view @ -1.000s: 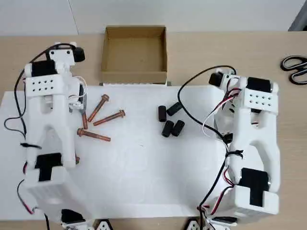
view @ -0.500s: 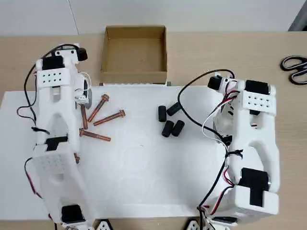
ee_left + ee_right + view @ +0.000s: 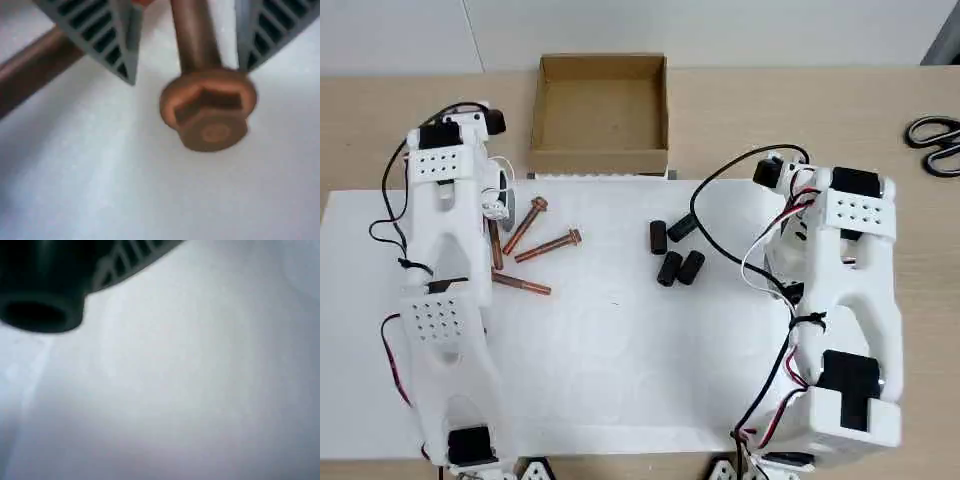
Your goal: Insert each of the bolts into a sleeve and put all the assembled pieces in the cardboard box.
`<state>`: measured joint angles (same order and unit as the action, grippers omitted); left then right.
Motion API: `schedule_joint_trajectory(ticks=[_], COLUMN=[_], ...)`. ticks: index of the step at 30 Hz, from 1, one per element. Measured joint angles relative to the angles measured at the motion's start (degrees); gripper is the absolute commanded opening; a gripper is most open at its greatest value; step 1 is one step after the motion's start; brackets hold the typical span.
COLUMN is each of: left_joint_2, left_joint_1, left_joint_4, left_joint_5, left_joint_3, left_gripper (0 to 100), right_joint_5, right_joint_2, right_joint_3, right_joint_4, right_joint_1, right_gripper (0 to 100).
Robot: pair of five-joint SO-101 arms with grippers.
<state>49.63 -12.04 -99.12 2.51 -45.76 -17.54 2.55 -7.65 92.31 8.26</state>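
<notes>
Several copper bolts [image 3: 548, 245] lie on the white mat's left part. My left gripper [image 3: 497, 215] stands over them, open. In the left wrist view its grey fingers [image 3: 100, 30] straddle the shank of one bolt [image 3: 210, 112] lying on the mat, with gaps on both sides; a second bolt [image 3: 35, 75] lies beside it. Several black sleeves [image 3: 669, 268] sit mid-mat. In the right wrist view a black sleeve [image 3: 40, 305] is held just above the mat against a ribbed finger [image 3: 135, 260]. The cardboard box [image 3: 600, 150] stands at the far edge, with nothing in it.
The white mat [image 3: 620, 360] covers the table between the arms. Scissors [image 3: 935, 140] lie on the bare wood at the far right. A black cable [image 3: 720, 180] loops from the right arm toward the sleeves.
The left arm has stretched out and shifted a little to the right, bringing its wrist over the bolts. The right arm has not moved.
</notes>
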Motion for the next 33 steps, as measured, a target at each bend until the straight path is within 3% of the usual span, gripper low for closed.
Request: schedule_joint_trajectory(ticks=[11,17,25,33], left_joint_2=[4.7,5.5,6.1,4.9], left_joint_1=[0.0,-0.6,-0.4,-0.9], left_joint_4=[0.6,1.0,-0.2,-0.6], left_joint_5=[0.1,0.1,0.3,0.1], left_joint_3=[-3.2,-3.6,-5.8,-10.5], left_gripper=[13,0,0,0], right_joint_5=[0.0,0.0,0.0,0.0], right_joint_2=[0.0,0.0,0.0,-11.8], right_joint_3=[0.0,0.0,0.0,0.0], right_joint_4=[0.0,0.0,0.0,3.3], right_joint_1=[0.0,0.0,0.0,-1.6], right_gripper=[0.6,0.7,0.7,0.6])
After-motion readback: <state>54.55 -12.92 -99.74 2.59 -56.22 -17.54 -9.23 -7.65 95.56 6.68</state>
